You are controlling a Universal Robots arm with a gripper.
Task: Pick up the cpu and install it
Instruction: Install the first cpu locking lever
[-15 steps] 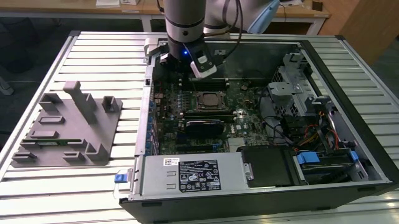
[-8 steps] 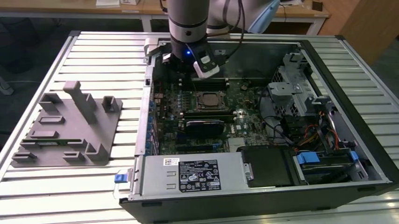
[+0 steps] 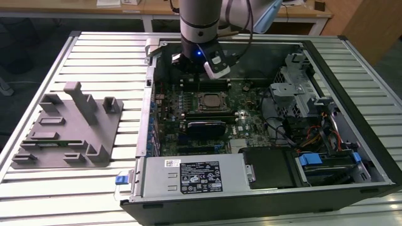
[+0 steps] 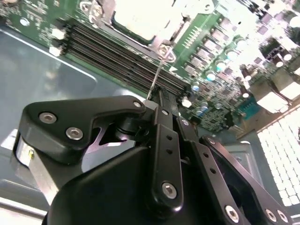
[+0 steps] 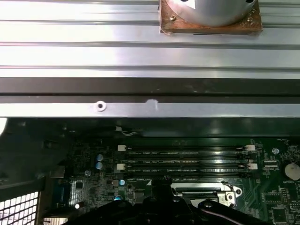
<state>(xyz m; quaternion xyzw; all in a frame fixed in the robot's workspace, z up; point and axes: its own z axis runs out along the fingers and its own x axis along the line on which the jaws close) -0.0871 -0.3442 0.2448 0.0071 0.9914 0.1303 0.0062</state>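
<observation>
The cpu (image 3: 210, 100) lies flat in the motherboard socket inside the open computer case, its silver top facing up; the second wrist view shows it as a bright square (image 4: 140, 18) inside the metal frame. My gripper (image 3: 189, 71) hovers just behind the socket, over the memory slots (image 3: 204, 84). In the second wrist view its black fingers (image 4: 164, 136) meet at the gripper tip (image 4: 161, 99), shut. A thin metal socket lever (image 4: 157, 70) runs from the socket corner to the fingertips; whether it is clamped between them I cannot tell.
The case (image 3: 157, 155) lies on a slatted metal table (image 3: 100, 52). A grey fixture block (image 3: 69, 127) stands at the exterior view's left. Drive cages and cables (image 3: 301, 103) fill the case's right side, the power supply (image 3: 195, 176) its front. My arm's silver base (image 5: 211, 14) rests on the slats.
</observation>
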